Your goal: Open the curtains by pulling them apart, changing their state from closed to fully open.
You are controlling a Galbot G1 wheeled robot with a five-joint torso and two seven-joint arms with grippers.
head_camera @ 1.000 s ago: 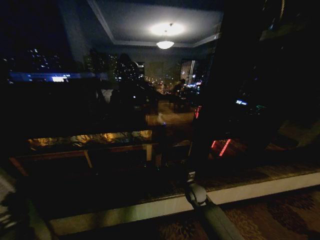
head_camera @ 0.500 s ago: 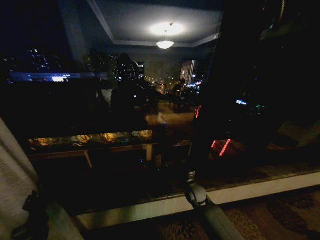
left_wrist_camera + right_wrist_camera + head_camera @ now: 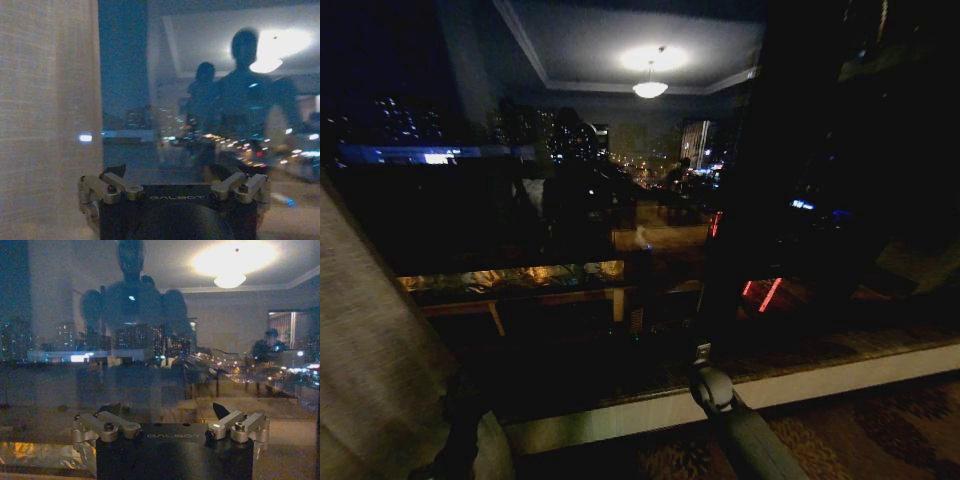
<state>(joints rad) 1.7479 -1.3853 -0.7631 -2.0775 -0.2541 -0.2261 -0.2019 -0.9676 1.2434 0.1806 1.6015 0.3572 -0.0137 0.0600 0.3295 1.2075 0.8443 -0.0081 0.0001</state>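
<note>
One sheer cream curtain (image 3: 375, 340) panel hangs at the lower left of the head view, and its pleated fabric (image 3: 47, 120) also lies along one side of the left wrist view. My left gripper (image 3: 167, 172) is open just beside the panel's edge, with no fabric between its fingers. The left arm (image 3: 460, 440) appears as a dark shape against the fabric. My right gripper (image 3: 165, 412) is open and empty, facing the bare window glass. The right arm (image 3: 740, 430) reaches up from the bottom centre.
The dark window glass (image 3: 620, 200) ahead reflects a ceiling lamp (image 3: 650, 88), the room and my own body. A pale sill (image 3: 840, 378) runs along its base above patterned carpet (image 3: 880, 430). The far right of the head view is very dark.
The curtain panel and my left arm have come in from the left edge and moved right across the lower left of the head view. The right arm has not moved.
</note>
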